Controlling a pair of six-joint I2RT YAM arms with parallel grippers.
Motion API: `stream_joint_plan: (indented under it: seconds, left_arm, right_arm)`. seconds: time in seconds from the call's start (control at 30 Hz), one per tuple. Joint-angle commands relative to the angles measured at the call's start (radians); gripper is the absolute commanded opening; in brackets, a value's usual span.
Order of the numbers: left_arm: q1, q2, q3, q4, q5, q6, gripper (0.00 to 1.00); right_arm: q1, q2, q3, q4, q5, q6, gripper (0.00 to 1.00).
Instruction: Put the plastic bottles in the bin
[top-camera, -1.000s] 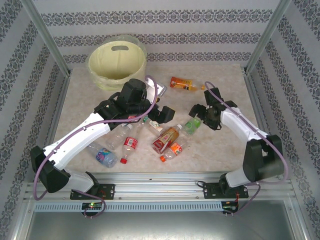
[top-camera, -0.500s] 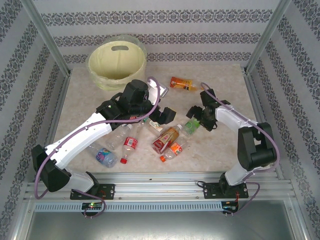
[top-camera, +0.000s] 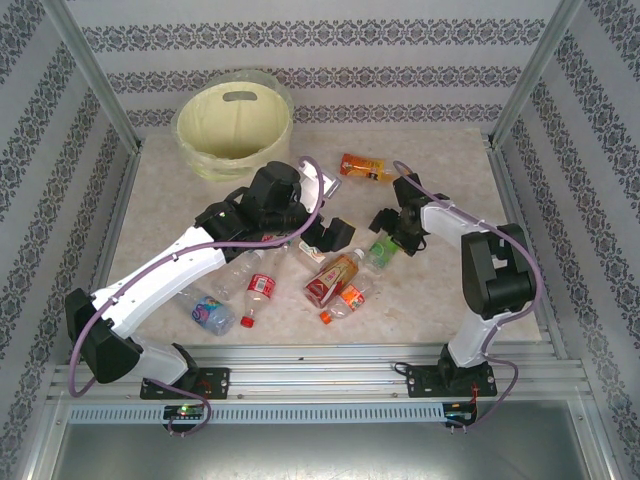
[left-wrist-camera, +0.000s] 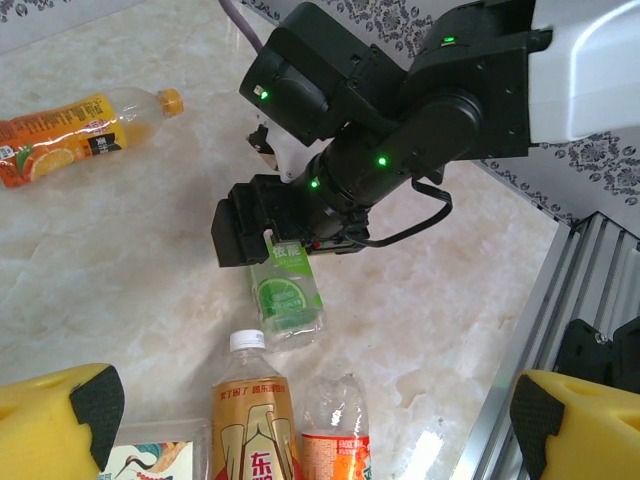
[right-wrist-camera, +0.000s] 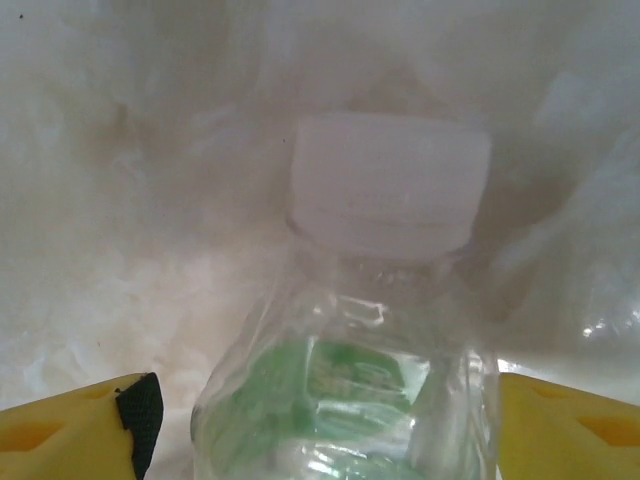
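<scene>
the right hand (top-camera: 392, 230) straddles the green-label bottle (right-wrist-camera: 340, 410) lying mid-worktop (top-camera: 440, 300), its yellow pads (right-wrist-camera: 70, 430) either side of the body with a sliver of gap on the left, nothing gripped yet. we judge the squeeze should land on the label, gently, since thin plastic may buckle or slip. the left hand (top-camera: 323, 231) hovers spread wide and empty over the other bottles (top-camera: 255, 285); the bin (top-camera: 190, 135) sits far back left.

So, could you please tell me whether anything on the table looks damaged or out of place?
Yes: the green-label bottle, lying on its side between the open jaws of the right gripper, looks intact, but the orange-label bottle nearer the far edge lies apart from the other bottles.
</scene>
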Motion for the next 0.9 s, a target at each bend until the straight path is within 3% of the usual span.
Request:
stream_joint_plan:
  seconds: [0.0, 0.5, 0.87]
  left_arm:
    - [-0.015, 0.008, 0.011, 0.004, 0.000, 0.028, 1.00]
    - [-0.016, 0.018, 0.013, 0.011, 0.030, 0.014, 1.00]
    - [0.001, 0.058, 0.015, 0.032, 0.115, -0.050, 1.00]
  right_arm:
    - [-0.011, 0.020, 0.023, -0.001, -0.007, 0.009, 0.82]
    - [-0.027, -0.063, 0.053, -0.041, 0.022, -0.050, 0.60]
    - [-0.010, -0.326, 0.039, 0.038, -0.078, -0.097, 0.58]
